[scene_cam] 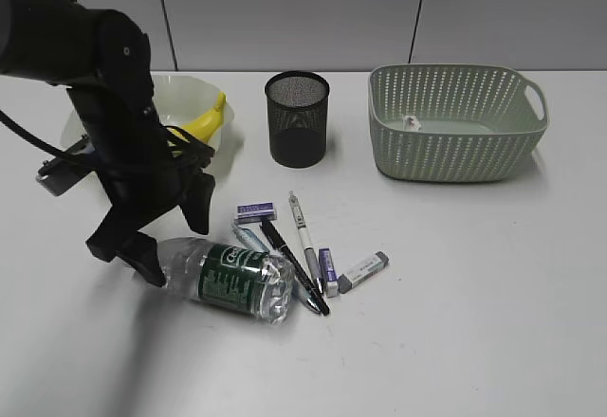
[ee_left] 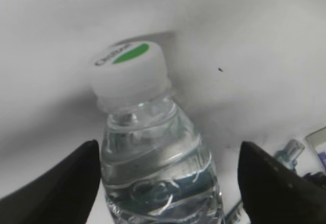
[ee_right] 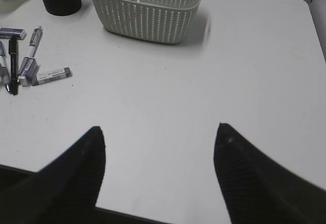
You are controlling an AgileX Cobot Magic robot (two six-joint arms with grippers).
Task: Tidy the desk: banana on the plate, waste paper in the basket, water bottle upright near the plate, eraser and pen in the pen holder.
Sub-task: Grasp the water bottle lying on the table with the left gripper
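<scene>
Straddling the neck of the water bottle point(ee_left: 155, 147), the left gripper point(ee_left: 168, 178) stands spread wide, one finger on each side, neither touching it. The bottle lies flat on the desk point(scene_cam: 474, 322), its cap toward the gripper. Beyond its far end lie pens point(scene_cam: 303, 232) and erasers point(scene_cam: 363, 271). Behind the arm, the banana point(scene_cam: 207, 121) sits in the plate point(scene_cam: 213, 90). The right gripper point(ee_right: 158, 147) hangs released over bare desk.

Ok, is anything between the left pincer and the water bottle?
Nothing visible. The left pincer is open, its fingers on either side of the water bottle just below the cap, with pens and erasers near it.
</scene>
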